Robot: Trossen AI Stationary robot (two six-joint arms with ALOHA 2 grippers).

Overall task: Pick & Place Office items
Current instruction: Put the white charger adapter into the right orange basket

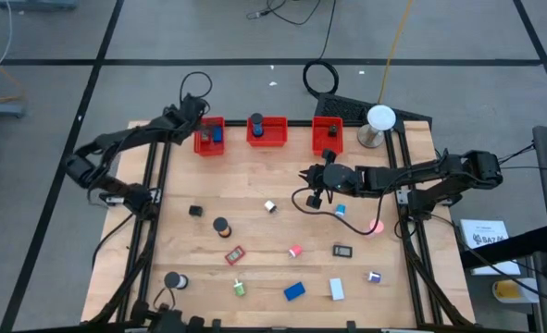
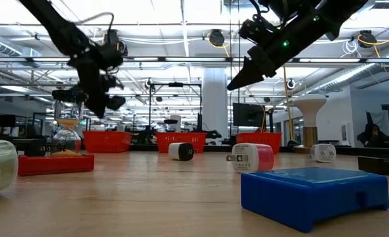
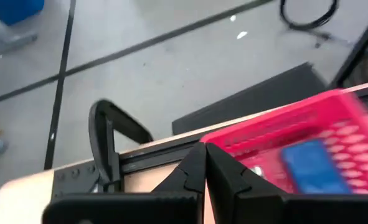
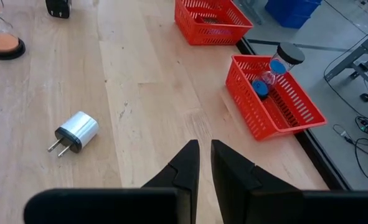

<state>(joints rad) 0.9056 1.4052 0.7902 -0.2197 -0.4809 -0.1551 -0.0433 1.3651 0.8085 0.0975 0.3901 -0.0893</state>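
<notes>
Light wooden worktop [image 1: 254, 231] carries three red plastic mesh bins along its far edge: left bin [image 1: 209, 137], middle bin [image 1: 267, 130], right bin [image 1: 327, 135]. White round dome lamp [image 1: 379, 118] stands at the far right corner.

Left arm reaches to the far left corner; left end effector [image 1: 196, 118] hangs above the left bin's outer side, fingers pressed together, nothing between them. Left wrist view shows a blue block [image 3: 313, 167] lying inside that bin.

Right arm extends from the right edge toward the worktop's middle; right end effector [image 1: 314, 176] is raised above bare wood, in front of the right bin, fingers almost closed with a thin gap, holding nothing.

Office items lie scattered over the near half of the worktop: blue rectangular block [image 1: 294, 291] and white flat block [image 1: 337, 290] near the front edge, black-capped hourglass left of centre, white plug adapter [image 1: 269, 207] mid-worktop, small pink piece [image 1: 294, 251], green piece [image 1: 240, 289].
</notes>
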